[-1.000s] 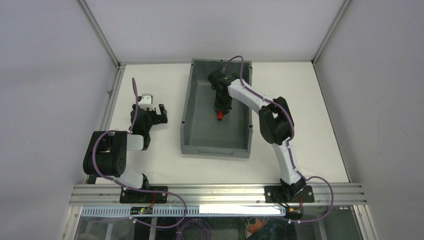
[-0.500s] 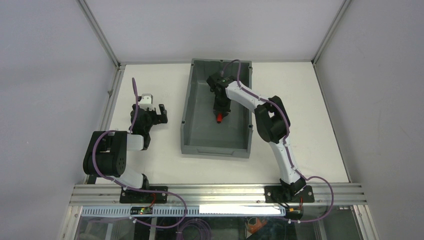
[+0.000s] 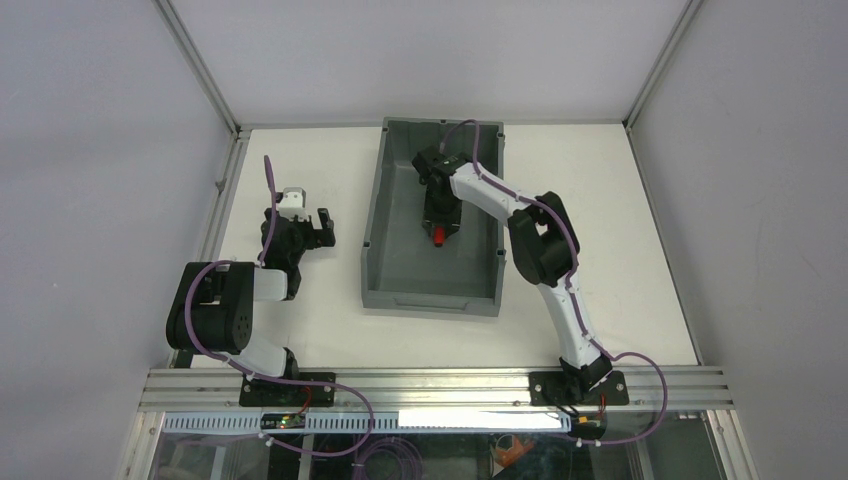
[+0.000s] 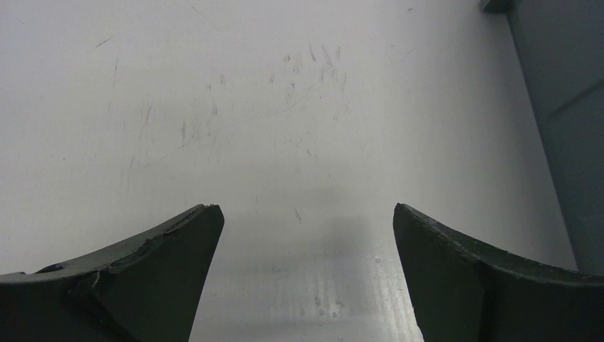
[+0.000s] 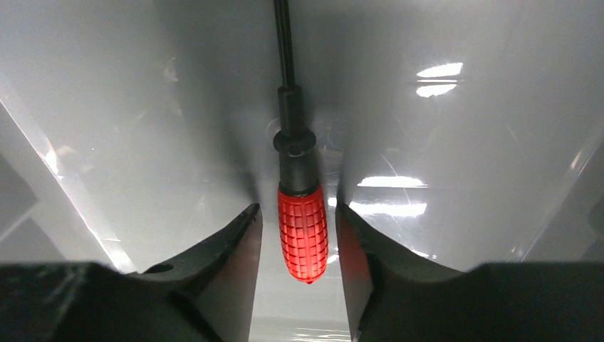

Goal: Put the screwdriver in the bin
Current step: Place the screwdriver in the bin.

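The dark grey bin (image 3: 372, 232) stands in the middle of the table. Inside it is the screwdriver (image 3: 438, 236), its red handle (image 5: 302, 231) between the fingers of my right gripper (image 5: 298, 208) and its black shaft pointing away over the bin floor (image 5: 463, 142). A narrow gap shows on each side of the handle, so the right gripper (image 3: 440, 224) is open and not pinching it. My left gripper (image 3: 298, 222) hovers over the white table left of the bin, open (image 4: 306, 208), with nothing between its fingers.
The bin's left wall (image 4: 563, 107) shows at the right edge of the left wrist view. Grey enclosure walls surround the white table (image 3: 620, 250). An aluminium rail (image 3: 430, 385) runs along the near edge.
The right gripper has shifted slightly inside the bin and its jaws have parted off the red handle. The left arm has not moved.
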Tool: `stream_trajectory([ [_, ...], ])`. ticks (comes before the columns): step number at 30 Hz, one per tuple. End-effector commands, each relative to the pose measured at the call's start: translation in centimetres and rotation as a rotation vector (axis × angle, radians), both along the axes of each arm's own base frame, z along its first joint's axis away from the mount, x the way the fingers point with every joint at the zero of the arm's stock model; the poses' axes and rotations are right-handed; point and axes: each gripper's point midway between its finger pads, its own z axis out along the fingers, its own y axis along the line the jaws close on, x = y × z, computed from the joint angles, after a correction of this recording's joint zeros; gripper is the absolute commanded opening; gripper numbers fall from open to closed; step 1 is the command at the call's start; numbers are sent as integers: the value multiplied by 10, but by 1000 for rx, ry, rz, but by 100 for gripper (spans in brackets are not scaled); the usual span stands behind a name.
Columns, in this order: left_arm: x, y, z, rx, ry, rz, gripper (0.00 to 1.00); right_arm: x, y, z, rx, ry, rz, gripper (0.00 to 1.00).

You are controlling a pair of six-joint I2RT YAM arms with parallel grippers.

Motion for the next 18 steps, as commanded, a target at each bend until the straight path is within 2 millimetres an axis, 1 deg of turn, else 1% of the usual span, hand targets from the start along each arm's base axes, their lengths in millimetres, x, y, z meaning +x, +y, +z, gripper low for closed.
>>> stream_trajectory([
  [1,4,-8,18,-16,-61,-28,99,5,5,3,-6,-28,19,48],
  [5,4,-8,18,-16,-61,-29,99,7,3,10,-9,-43,24,53],
  [10,4,-8,18,-16,-61,-28,99,9,2,26,-5,-72,34,61],
  [18,4,-8,18,-16,-60,-28,99,15,1,65,15,-148,64,76],
])
